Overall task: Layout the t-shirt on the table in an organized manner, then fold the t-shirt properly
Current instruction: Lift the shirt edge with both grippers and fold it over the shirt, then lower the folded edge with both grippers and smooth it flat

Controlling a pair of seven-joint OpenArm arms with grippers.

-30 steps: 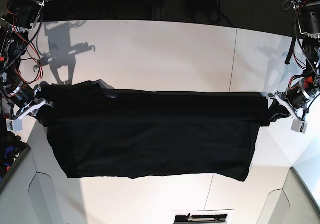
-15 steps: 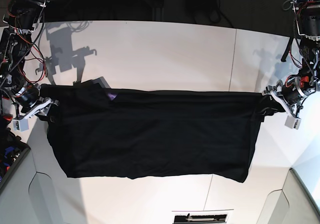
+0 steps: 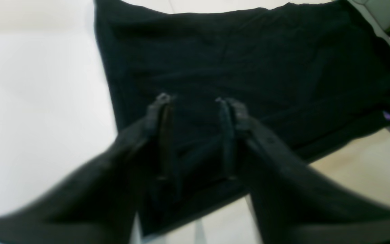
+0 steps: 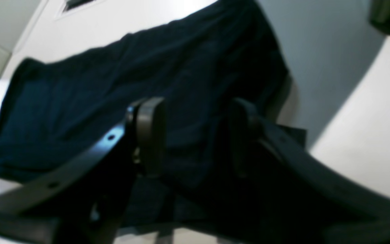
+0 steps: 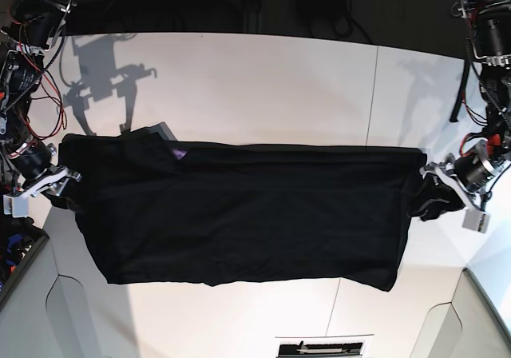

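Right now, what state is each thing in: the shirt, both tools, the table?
t-shirt: spread flat, dark side up, a purple bit showing at one top corner.
left tool: open, over the shirt's edge, gripping nothing.
right tool: open, shirt not pinched.
table: white, shirt lying on it.

Base overhead; wrists close, sharing the t-shirt (image 5: pixel 239 214).

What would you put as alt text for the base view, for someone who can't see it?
A black t-shirt lies spread wide and mostly flat across a white table, a small purple patch showing at its upper left fold. The right gripper is at the shirt's left edge and the left gripper at its right edge, both open.
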